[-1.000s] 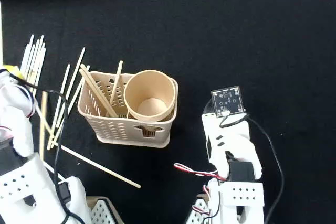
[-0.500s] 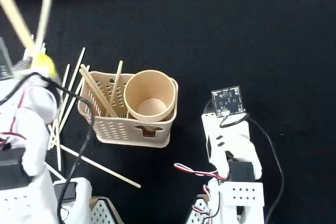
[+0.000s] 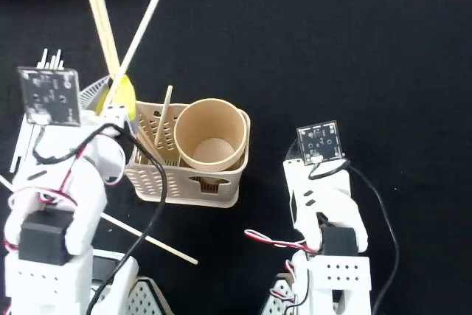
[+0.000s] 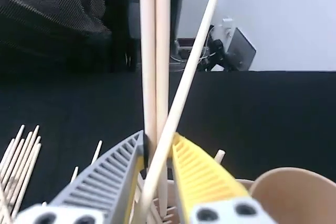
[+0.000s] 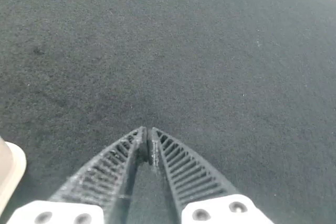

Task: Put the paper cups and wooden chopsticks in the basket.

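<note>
Now the left tool grips 3 wooden chopsticks beside the basket; next they likely need lowering inside, then release. Right tool sits clenched, empty.

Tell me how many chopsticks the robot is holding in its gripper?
3. Two wooden chopsticks stand side by side, touching, in the left gripper. A third chopstick leans across them in the same grip. Another could hide behind them.

High view: fixed overhead, looking straight down on the table. Wrist views: close, low, facing forward across that table; left wrist and high views share the paper cup.
</note>
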You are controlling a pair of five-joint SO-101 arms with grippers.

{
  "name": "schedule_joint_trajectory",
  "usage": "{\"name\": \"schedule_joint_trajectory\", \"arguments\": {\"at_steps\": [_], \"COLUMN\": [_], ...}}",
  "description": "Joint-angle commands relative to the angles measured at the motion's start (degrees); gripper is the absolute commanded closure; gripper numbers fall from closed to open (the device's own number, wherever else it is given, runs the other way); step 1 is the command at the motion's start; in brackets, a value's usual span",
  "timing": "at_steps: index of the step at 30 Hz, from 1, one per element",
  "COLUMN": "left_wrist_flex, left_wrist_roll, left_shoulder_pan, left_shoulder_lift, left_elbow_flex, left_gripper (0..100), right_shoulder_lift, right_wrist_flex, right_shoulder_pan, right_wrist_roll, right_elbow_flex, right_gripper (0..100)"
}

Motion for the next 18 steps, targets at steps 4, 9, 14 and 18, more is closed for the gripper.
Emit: {"name": "schedule_joint_trajectory", "arguments": {"at_steps": [4,9,14,18], "left_wrist_flex": [-10.5,-12.0,-11.2,-7.0], "left_wrist_roll": [0.5,0.5,0.8,2.2], "left_shoulder_pan": [0.7,0.7,0.7,0.7], "left_shoulder_lift": [-8.4,-12.8,-17.1,-18.8], "left_elbow_flex": [16.6,23.2,27.6,28.4], "left_gripper": [97,97,97,97], "right_shoulder_lift": [-0.5,-0.5,-0.5,-0.5], "right_wrist_flex": [-0.2,-0.2,-0.2,-0.3], "right_shoulder_pan": [-0.5,-0.5,-0.5,-0.5], "right_wrist_roll": [0.4,0.4,0.4,0.4], "right_elbow_flex": [-0.7,-0.7,-0.6,-0.6], "right_gripper": [98.5,98.5,98.5,98.5]}}
